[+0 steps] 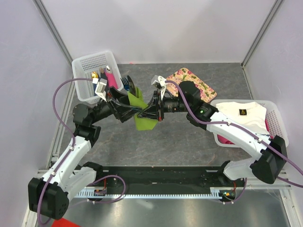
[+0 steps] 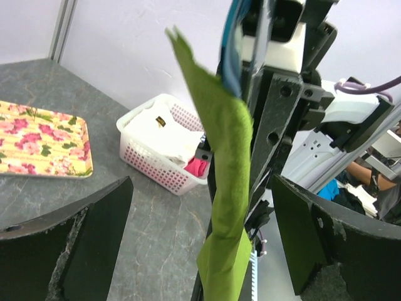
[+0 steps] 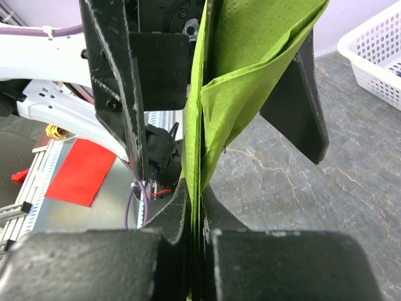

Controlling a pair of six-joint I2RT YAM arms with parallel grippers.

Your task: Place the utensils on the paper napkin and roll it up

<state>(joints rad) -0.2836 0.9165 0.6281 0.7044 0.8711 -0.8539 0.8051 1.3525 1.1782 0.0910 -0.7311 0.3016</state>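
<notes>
- Above the middle of the table [image 1: 189, 146], the two arms meet nose to nose. The green napkin [image 1: 142, 120] hangs between them, lifted off the surface.
- The right claw [image 3: 195, 251] is pressed together, pinching the napkin's folded layers flat along one edge. It alone carries the paper, which is why the sheet stands out from it as a narrow strip instead of drooping.
- The left claw [image 2: 207, 251] is spread wide, one finger on each side of the napkin [image 2: 219, 138]. Neither finger seems to touch it, so this arm bears no load.
- A blue utensil [image 2: 233, 44] peeks out at the top end of the strip, lying against the paper. It looks tucked into the fold, though I can't tell how deep.
- The silvery utensil also shows at the top end. It may be inside the fold, but that can't be confirmed.
- From the right wrist, the napkin [image 3: 250, 56] shows a loose flap gaping like a pocket, so it is folded over, not a tight roll. My read is that the rolling is only partly done, and the open left claw is placed for a fresh grip.
- The risk is that cutlery could slide out of the open end, since the paper is held by one edge in mid-air.
- The flowered tray [image 1: 191, 80] and the white basket [image 1: 272, 118] of cloths sit well apart and play no part here.
</notes>
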